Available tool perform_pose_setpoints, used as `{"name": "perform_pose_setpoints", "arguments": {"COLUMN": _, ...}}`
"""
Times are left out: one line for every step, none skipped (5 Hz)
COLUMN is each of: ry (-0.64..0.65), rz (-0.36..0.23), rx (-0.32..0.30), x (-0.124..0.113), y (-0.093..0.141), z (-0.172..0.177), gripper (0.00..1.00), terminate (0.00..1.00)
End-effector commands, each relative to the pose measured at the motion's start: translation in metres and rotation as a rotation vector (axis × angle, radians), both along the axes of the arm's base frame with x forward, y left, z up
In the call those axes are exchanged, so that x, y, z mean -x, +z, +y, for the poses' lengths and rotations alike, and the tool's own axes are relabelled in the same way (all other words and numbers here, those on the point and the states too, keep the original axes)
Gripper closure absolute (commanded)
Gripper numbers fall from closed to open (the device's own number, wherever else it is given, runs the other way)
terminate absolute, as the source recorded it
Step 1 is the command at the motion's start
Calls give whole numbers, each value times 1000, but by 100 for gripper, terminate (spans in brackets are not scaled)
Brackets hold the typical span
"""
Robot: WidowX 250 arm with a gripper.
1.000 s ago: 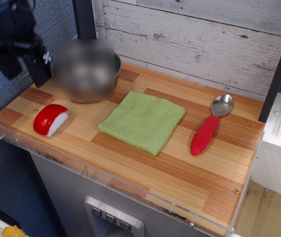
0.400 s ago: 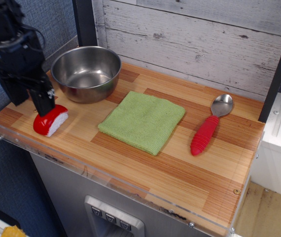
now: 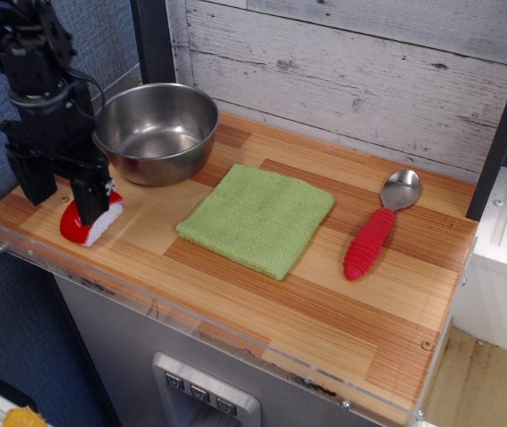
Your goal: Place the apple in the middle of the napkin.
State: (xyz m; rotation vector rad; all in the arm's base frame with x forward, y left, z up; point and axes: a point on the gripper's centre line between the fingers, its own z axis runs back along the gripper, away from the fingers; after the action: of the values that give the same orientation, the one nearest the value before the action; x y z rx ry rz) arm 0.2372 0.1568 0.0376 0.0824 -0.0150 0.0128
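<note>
The apple point(image 3: 93, 226), a glossy red wedge with a white cut face, lies at the front left of the wooden counter. My black gripper point(image 3: 60, 194) has come down over it from above with its jaws wide apart. The right finger point(image 3: 89, 197) covers the apple's top, and the left finger point(image 3: 33, 182) stands to the left of the apple. I cannot tell whether either finger touches it. The light-green napkin point(image 3: 258, 218) lies flat in the middle of the counter, to the right of the apple, with nothing on it.
A steel bowl point(image 3: 156, 129) stands just behind the apple, close to my arm. A red-handled metal spoon point(image 3: 374, 233) lies to the right of the napkin. A clear plastic lip point(image 3: 191, 311) runs along the counter's front edge. A plank wall stands behind.
My gripper has come straight down a little, until it sits low over the apple. The apple, napkin and spoon have not moved.
</note>
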Motion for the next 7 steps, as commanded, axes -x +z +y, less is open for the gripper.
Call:
{"name": "perform_pose_setpoints", "arguments": {"ry": 30, "rz": -12, "rx": 29, "x": -4, "y": -8, "z": 6, "gripper": 0, "terminate": 0}}
{"name": "perform_pose_setpoints", "arguments": {"ry": 38, "rz": 1, "rx": 43, "x": -6, "y": -14, "z": 6, "gripper": 0, "terminate": 0}}
{"name": "perform_pose_setpoints", "arguments": {"ry": 53, "rz": 9, "rx": 50, "x": -6, "y": -16, "z": 4, "gripper": 100, "terminate": 0}}
{"name": "perform_pose_setpoints", "arguments": {"ry": 58, "rz": 2, "rx": 44, "x": -4, "y": -10, "z": 3, "gripper": 100, "terminate": 0}}
{"name": "perform_pose_setpoints", "arguments": {"ry": 57, "rz": -7, "rx": 27, "x": -2, "y": 0, "z": -1, "gripper": 100, "terminate": 0}}
{"name": "perform_pose_setpoints", "arguments": {"ry": 89, "rz": -44, "rx": 5, "x": 1, "y": 31, "z": -11, "gripper": 100, "terminate": 0}}
{"name": "perform_pose_setpoints", "arguments": {"ry": 83, "rz": -38, "rx": 25, "x": -8, "y": 48, "z": -37, "gripper": 100, "terminate": 0}}
